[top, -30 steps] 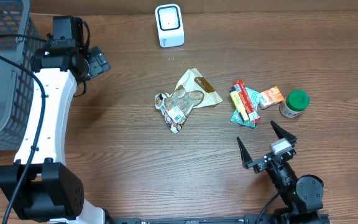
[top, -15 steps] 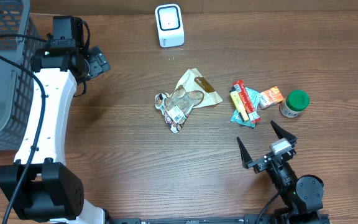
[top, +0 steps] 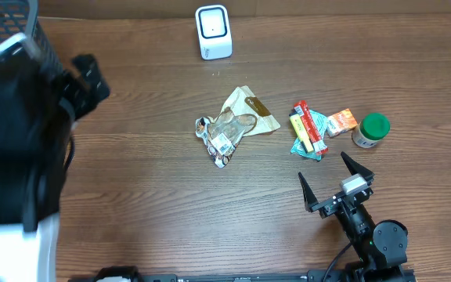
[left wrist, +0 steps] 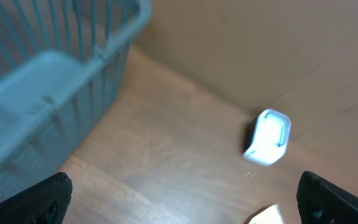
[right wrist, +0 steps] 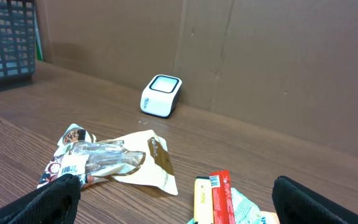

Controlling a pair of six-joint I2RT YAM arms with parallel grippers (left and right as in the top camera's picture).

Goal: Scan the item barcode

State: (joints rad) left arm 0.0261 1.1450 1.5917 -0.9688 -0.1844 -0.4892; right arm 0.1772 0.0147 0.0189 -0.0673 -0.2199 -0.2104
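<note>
A white barcode scanner (top: 213, 31) stands at the table's back edge, also in the left wrist view (left wrist: 267, 137) and the right wrist view (right wrist: 161, 96). A clear and tan snack bag (top: 237, 125) with a barcode label lies mid-table. Red and yellow bars (top: 308, 129) lie on a teal packet to its right. My right gripper (top: 331, 178) stands open in front of those items, nothing between its fingers (right wrist: 179, 202). My left gripper (left wrist: 185, 205) is open and empty, up in the air near the basket, facing the scanner. The left arm (top: 14, 141) is a dark blur.
A grey plastic basket (top: 6, 16) fills the back left corner and looms close in the left wrist view (left wrist: 55, 81). An orange packet (top: 341, 123) and a green-lidded jar (top: 372, 130) sit at the right. A cardboard wall (right wrist: 260, 56) stands behind the table.
The left arm has swung fast away from its raised pose by the basket and is now motion-blurred, close under the overhead camera. The right arm and the items have not moved.
</note>
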